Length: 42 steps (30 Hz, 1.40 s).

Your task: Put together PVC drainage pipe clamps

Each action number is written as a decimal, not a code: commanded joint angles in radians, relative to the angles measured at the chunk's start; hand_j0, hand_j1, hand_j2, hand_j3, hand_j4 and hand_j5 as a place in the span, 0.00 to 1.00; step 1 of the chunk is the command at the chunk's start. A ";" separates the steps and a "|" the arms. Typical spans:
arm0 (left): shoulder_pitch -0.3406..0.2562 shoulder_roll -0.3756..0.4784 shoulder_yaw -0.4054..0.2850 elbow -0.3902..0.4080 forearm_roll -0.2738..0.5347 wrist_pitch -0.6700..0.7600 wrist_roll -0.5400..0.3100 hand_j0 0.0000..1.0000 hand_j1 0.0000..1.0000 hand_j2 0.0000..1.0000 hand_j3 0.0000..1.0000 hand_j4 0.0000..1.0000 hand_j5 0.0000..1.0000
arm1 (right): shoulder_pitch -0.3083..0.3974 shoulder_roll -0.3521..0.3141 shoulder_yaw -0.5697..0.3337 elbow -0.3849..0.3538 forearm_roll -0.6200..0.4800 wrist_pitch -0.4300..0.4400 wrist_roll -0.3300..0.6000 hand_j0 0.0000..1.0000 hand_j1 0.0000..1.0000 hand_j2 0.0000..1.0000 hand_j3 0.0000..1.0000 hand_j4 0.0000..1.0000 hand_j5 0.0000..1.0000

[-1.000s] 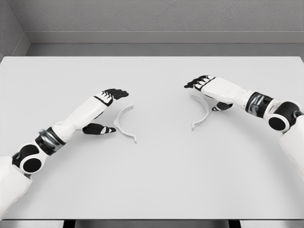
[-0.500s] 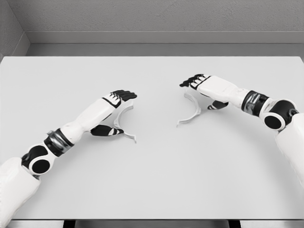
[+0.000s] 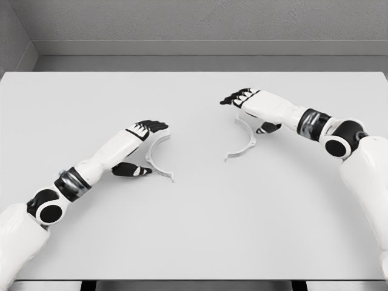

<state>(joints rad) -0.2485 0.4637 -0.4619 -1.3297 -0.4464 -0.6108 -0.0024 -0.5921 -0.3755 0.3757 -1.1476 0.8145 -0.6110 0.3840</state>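
Two thin white half-ring clamp pieces lie flat on the table. The left half [image 3: 155, 162] curves open toward the right, the right half [image 3: 248, 143] open toward the left, with a wide gap between them. My left hand [image 3: 145, 148] sits against the left half's outer side, its dark fingers [image 3: 150, 127] stretched over the upper end and the thumb low beside the arc. My right hand [image 3: 245, 114] hovers over the right half's upper end, with its fingers [image 3: 235, 97] spread and the thumb behind the arc. Neither hand clearly grips its piece.
The white table [image 3: 194, 230] stretches wide around both pieces. Its far edge stops short of a grey wall [image 3: 194, 27], and the front edge runs along the bottom of the picture.
The right half slid left toward the middle, and the right hand moved left and farther back. The left hand advanced toward its half, then drew back slightly; the left half stayed put.
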 commanded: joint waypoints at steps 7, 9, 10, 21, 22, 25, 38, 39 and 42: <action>-0.003 -0.014 0.002 0.007 0.006 0.000 0.001 1.00 1.00 1.00 1.00 1.00 1.00 | -0.014 0.004 0.002 0.042 0.003 0.002 -0.002 1.00 1.00 1.00 1.00 1.00 1.00; -0.009 -0.016 0.002 0.007 0.006 0.000 0.001 1.00 1.00 1.00 1.00 1.00 1.00 | -0.014 0.006 0.002 0.040 0.003 0.002 -0.001 1.00 1.00 1.00 1.00 1.00 1.00; -0.009 -0.014 0.002 0.009 0.006 0.000 -0.001 1.00 1.00 1.00 1.00 1.00 1.00 | -0.014 0.018 0.005 0.042 0.003 0.002 -0.001 1.00 1.00 1.00 1.00 1.00 1.00; -0.020 -0.016 0.000 0.006 0.005 0.000 0.001 1.00 1.00 1.00 1.00 1.00 1.00 | -0.014 0.038 0.026 0.032 0.005 0.005 -0.001 1.00 1.00 1.00 1.00 1.00 1.00; -0.020 -0.027 -0.001 0.006 0.005 0.000 0.001 1.00 1.00 1.00 1.00 1.00 1.00 | -0.015 0.041 0.034 0.028 0.006 0.008 -0.001 1.00 1.00 1.00 1.00 1.00 1.00; -0.018 -0.042 -0.001 0.003 0.005 0.000 -0.001 1.00 1.00 1.00 1.00 1.00 1.00 | -0.021 0.049 0.037 0.026 0.008 0.010 -0.001 1.00 1.00 1.00 1.00 1.00 1.00; -0.017 -0.088 0.002 -0.003 -0.026 0.000 -0.001 1.00 1.00 1.00 1.00 1.00 1.00 | -0.037 0.087 0.052 0.028 0.040 0.010 -0.001 1.00 1.00 1.00 1.00 1.00 1.00; -0.017 -0.091 0.002 -0.003 -0.026 0.000 -0.001 1.00 1.00 1.00 1.00 1.00 1.00 | -0.037 0.090 0.052 0.026 0.040 0.010 0.001 1.00 1.00 1.00 1.00 1.00 1.00; -0.017 -0.094 0.000 -0.003 -0.028 0.000 -0.001 1.00 1.00 1.00 1.00 1.00 1.00 | -0.037 0.098 0.065 0.023 0.041 0.017 0.001 1.00 1.00 1.00 1.00 1.00 1.00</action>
<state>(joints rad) -0.2654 0.3739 -0.4608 -1.3327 -0.4775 -0.6108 -0.0036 -0.6289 -0.2830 0.4330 -1.1226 0.8612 -0.6001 0.3852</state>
